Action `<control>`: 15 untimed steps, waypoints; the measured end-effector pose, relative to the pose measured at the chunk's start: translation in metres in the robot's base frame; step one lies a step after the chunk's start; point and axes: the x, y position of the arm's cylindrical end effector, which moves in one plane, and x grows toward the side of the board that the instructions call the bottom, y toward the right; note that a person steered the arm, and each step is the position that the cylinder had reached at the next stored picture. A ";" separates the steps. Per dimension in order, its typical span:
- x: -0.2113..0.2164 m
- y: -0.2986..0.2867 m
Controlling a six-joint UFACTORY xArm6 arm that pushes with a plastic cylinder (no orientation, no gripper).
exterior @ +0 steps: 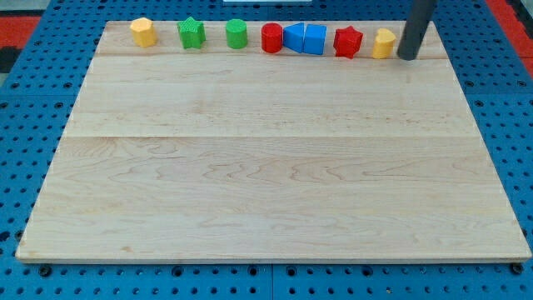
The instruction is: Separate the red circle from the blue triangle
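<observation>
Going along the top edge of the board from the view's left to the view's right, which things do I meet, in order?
Yellow block → green star → green cylinder → red circle → blue triangle → blue cube → red star → second yellow block → my tip.

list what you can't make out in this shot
- Camera view: the rod above my tip is cut off by the view's top edge.
- Red circle and blue triangle: any gap is too small to tell.
</observation>
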 end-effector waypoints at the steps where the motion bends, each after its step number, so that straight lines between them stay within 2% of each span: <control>1: -0.012 0.003; 2: -0.087 -0.006; 5: -0.088 -0.027; 6: -0.080 -0.057; 7: -0.087 -0.116; 8: -0.086 -0.130; 9: -0.086 -0.178; 10: -0.080 -0.180; 11: -0.055 -0.195; 12: -0.056 -0.192; 13: -0.082 -0.190; 15: -0.036 -0.292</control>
